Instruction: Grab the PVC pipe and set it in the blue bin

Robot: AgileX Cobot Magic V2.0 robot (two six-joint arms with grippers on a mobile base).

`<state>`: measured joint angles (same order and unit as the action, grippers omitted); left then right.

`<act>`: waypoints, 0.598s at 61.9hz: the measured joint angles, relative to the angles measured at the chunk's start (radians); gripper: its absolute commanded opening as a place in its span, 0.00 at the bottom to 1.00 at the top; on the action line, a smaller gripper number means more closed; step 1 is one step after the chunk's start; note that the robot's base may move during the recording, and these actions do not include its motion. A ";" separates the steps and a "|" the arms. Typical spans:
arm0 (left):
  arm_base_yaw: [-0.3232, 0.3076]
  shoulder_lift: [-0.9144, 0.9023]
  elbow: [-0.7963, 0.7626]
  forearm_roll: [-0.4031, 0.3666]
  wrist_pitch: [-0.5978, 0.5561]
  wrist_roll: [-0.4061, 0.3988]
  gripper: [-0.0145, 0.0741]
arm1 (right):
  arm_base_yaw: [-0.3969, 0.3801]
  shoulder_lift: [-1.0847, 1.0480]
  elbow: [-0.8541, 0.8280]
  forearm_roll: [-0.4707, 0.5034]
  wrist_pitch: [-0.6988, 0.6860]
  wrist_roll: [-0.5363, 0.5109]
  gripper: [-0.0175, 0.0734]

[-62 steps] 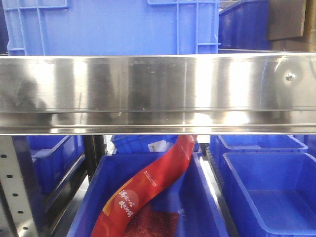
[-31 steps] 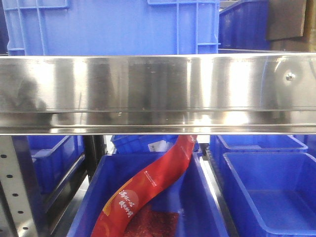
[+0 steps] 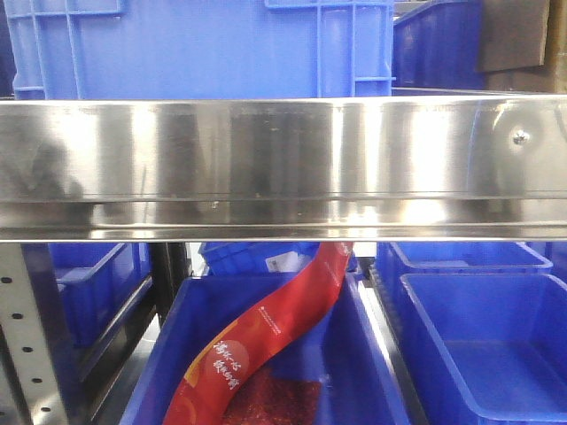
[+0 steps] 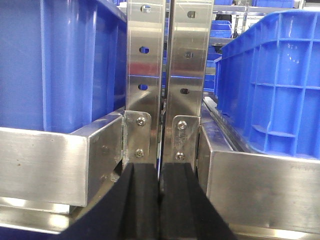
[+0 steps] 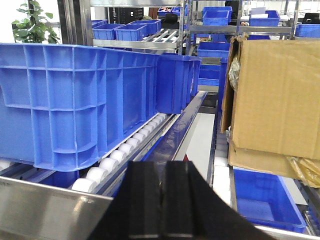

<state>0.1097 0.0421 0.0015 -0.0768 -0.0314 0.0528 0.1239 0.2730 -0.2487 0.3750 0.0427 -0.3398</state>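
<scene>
Wrist views show left tool (image 4: 160,200) and right tool (image 5: 162,205) clenched empty beside blue crates (image 5: 75,100).

Blue bin (image 3: 483,341) at lower right beneath the steel shelf: open-topped, upright. PVC pipe not discernible in any view.
</scene>
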 measured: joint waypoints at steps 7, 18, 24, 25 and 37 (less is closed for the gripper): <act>0.000 0.000 0.000 0.000 0.000 0.000 0.04 | 0.000 0.000 0.000 0.000 0.000 0.000 0.02; 0.000 0.000 0.000 0.000 0.000 0.000 0.04 | 0.000 0.000 0.000 0.000 -0.005 0.000 0.02; 0.000 0.000 0.000 0.000 0.000 0.000 0.04 | 0.000 0.000 0.000 0.000 -0.012 0.000 0.02; 0.000 0.000 0.000 0.000 0.000 0.000 0.04 | 0.000 0.000 0.000 0.000 -0.014 0.000 0.02; 0.000 0.000 0.000 0.000 0.002 0.000 0.04 | 0.000 0.000 0.000 0.000 -0.048 0.000 0.02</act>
<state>0.1097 0.0421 0.0015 -0.0768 -0.0296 0.0528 0.1239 0.2730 -0.2487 0.3750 -0.0053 -0.3398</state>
